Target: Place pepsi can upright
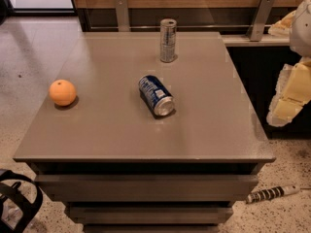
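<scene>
The pepsi can (156,95) is a short dark blue can with white markings. It lies on its side near the middle of the grey table (112,135), with its silver end facing front right. My gripper (14,203) shows at the right edge, beside the table's right side and far from the can. It holds nothing that I can see. White and yellow arm parts (291,91) show at the right edge.
A taller slim silver can (168,40) stands upright behind the pepsi can near the table's back edge. An orange (62,92) sits at the table's left side. A striped cable (269,194) lies on the floor at the front right. A counter and wall stand behind the table.
</scene>
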`<state>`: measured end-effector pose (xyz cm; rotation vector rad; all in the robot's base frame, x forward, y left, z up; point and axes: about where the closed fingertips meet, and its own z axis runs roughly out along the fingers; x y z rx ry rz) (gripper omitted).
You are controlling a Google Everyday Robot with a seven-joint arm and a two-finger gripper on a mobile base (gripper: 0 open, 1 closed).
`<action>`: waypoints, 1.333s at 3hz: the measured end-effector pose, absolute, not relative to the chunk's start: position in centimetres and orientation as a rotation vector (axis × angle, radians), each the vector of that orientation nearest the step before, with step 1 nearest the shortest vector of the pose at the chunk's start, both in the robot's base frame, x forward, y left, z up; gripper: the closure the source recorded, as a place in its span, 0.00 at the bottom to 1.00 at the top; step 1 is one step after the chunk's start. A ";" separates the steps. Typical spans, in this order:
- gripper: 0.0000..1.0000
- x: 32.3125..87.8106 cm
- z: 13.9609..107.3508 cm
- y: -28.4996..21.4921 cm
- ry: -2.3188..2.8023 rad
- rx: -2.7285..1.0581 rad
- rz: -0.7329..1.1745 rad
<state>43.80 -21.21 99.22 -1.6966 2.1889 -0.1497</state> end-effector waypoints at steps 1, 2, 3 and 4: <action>0.00 43.8 99.2 -21.2 2.189 -1.696 -0.150; 0.00 44.2 99.1 -20.6 2.196 -1.678 -0.136; 0.00 45.1 99.0 -18.7 2.239 -1.630 -0.100; 0.00 46.5 98.9 -16.3 2.319 -1.542 -0.034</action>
